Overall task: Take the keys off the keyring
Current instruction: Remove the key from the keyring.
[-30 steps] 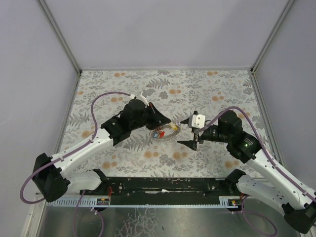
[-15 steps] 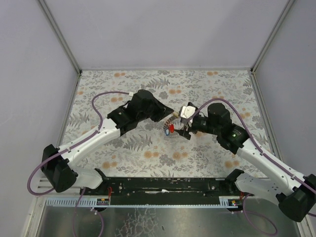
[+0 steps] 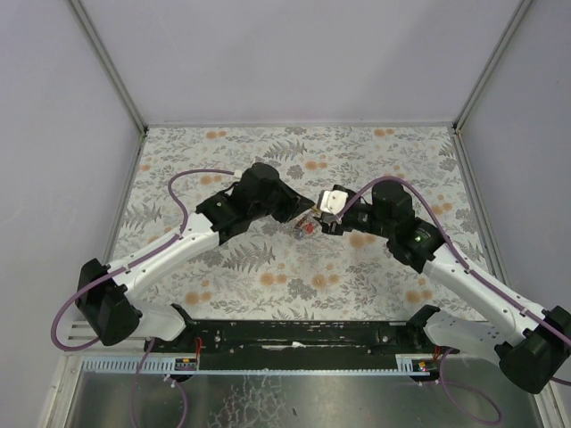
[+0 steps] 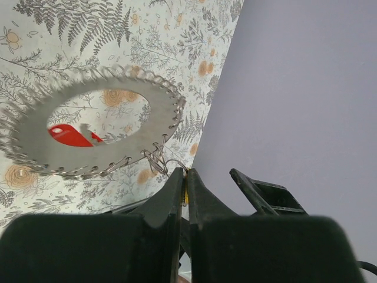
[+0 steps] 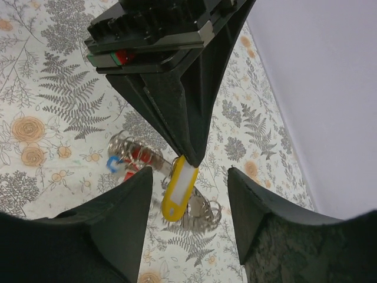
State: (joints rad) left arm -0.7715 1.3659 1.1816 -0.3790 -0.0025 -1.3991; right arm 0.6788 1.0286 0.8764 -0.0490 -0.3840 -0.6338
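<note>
The left hand (image 4: 184,174) is pinched tight, its two black wedge-shaped fingers pressed flat together. A sliver of yellow shows in the seam between them. In the right wrist view those tapered tips grip the upper end of the yellow key tag (image 5: 179,188). This is a smooth plastic oblong with rounded ends and a white label set in its face. Its long axis runs steeply down from the fingertips, with the lower end leaning slightly left toward the ring.

A few thin wire loops link the pinch point to the keyring (image 4: 26,138). The ring is a springy, dull-grey spiral coil bent into a loop around a wide oval hole. Its broad face is turned toward the left wrist camera. Its lower edge hangs clear of the worktop (image 5: 53,100).

A red key (image 4: 68,135) shows through the hole, glossy and pointed. A small blue key (image 5: 112,164) lies at the ring's far side.

The right hand (image 5: 189,175) stands with its matte black jaws apart, one on each side of the yellow tag and touching neither face.

From above, the ring sits between the two hands over the middle of the floral-printed worktop. A plain lilac wall (image 4: 306,88) stands beyond.
</note>
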